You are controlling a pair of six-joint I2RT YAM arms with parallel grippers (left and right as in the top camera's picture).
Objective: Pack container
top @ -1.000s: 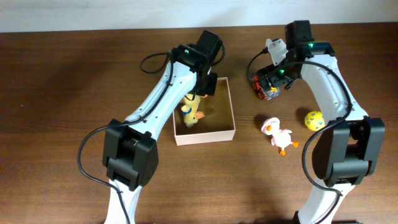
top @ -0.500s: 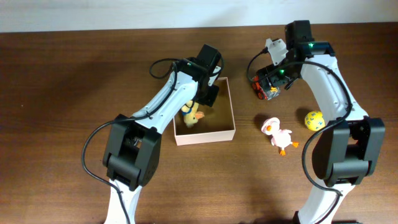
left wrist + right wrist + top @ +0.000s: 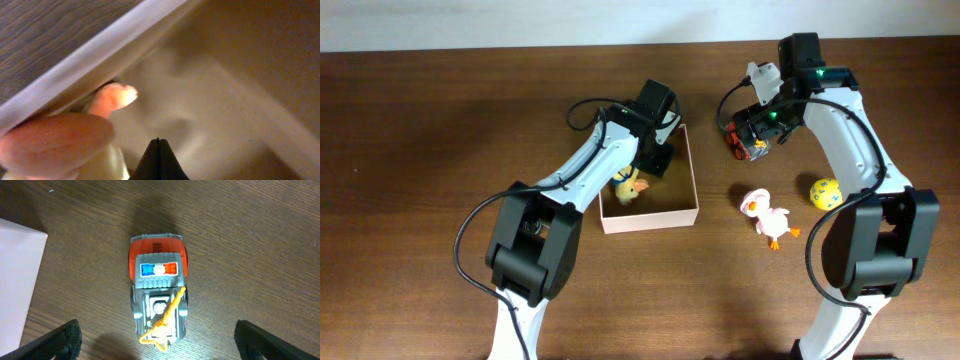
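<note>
The container (image 3: pixel 652 219), a shallow cream-walled box with a tan inside, sits mid-table. A yellow duck toy (image 3: pixel 628 187) with an orange beak lies inside it at the left. My left gripper (image 3: pixel 658 163) is down inside the container just right of the duck, shut and empty. In the left wrist view its tips (image 3: pixel 157 142) meet over the tan floor, with the duck (image 3: pixel 52 144) at the lower left and the container's white wall (image 3: pixel 100 55) behind. My right gripper (image 3: pixel 162 339) is open, hovering above a red-and-grey toy truck (image 3: pixel 159 300) on the table (image 3: pixel 745 146).
A white duck toy with a pink hat (image 3: pixel 767 216) and a yellow speckled egg (image 3: pixel 825 192) lie on the brown wooden table right of the container. The container's corner (image 3: pixel 15 280) shows at the left of the right wrist view.
My left gripper has shifted a little right and forward, deeper into the container, beside the duck. The duck stays in the box. The right arm has not moved.
</note>
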